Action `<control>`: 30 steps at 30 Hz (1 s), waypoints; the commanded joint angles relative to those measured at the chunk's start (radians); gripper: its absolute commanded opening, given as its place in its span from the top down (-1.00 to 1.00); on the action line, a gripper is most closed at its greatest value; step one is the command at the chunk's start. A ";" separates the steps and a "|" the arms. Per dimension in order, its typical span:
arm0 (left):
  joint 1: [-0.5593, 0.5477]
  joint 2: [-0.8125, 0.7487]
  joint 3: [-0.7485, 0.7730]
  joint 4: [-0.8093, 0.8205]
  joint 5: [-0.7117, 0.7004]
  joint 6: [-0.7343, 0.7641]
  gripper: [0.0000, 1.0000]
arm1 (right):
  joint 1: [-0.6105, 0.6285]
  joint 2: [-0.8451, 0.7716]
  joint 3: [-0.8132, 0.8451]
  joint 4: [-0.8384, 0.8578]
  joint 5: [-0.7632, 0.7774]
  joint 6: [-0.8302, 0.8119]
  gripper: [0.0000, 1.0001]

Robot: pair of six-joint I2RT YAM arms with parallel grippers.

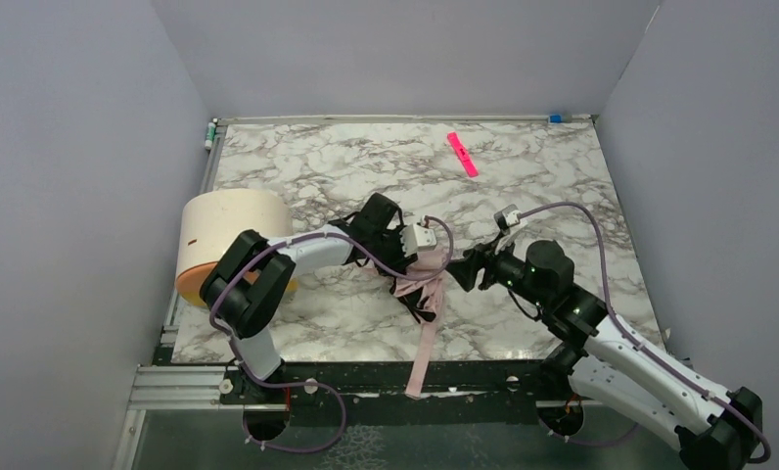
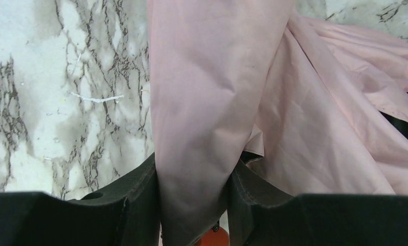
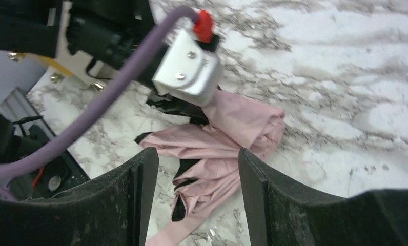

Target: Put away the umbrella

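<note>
I find the umbrella [image 1: 423, 294] collapsed and crumpled on the marble table [image 1: 317, 166], near the front edge, between the two arms. A long pink length of it trails over that edge. The left gripper [image 2: 194, 179] is clamped on a fold of the pale pink fabric. The right gripper [image 3: 198, 159] stands just beside the bundle, fingers apart, nothing between them.

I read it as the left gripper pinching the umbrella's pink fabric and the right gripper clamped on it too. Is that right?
Not quite. The left gripper is pinching the pink fabric of the umbrella, but the right gripper is not clamped on it. In the right wrist view its jaws stand apart with nothing between them, and the fabric lies on the table beyond.
</note>
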 commanded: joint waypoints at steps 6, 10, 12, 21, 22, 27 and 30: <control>-0.035 -0.082 -0.162 0.195 -0.232 0.079 1.00 | -0.050 0.255 0.204 -0.301 0.211 0.089 -0.39; -0.051 -0.089 -0.186 0.209 -0.244 0.089 1.00 | -0.085 0.439 0.319 -0.283 0.072 -0.083 -0.49; -0.065 -0.091 -0.198 0.241 -0.259 0.101 1.00 | -0.096 0.480 0.320 -0.219 0.049 -0.179 -0.51; -0.117 -0.101 -0.252 0.306 -0.321 0.166 1.00 | -0.245 0.717 0.466 -0.289 -0.438 -0.557 -0.51; -0.124 -0.100 -0.258 0.318 -0.338 0.170 1.00 | -0.246 0.746 0.481 -0.313 -0.475 -0.605 -0.51; -0.176 -0.104 -0.305 0.407 -0.448 0.207 1.00 | -0.248 0.858 0.537 -0.352 -0.557 -0.740 -0.50; -0.215 -0.104 -0.346 0.477 -0.521 0.238 1.00 | -0.248 0.913 0.580 -0.379 -0.629 -0.787 -0.50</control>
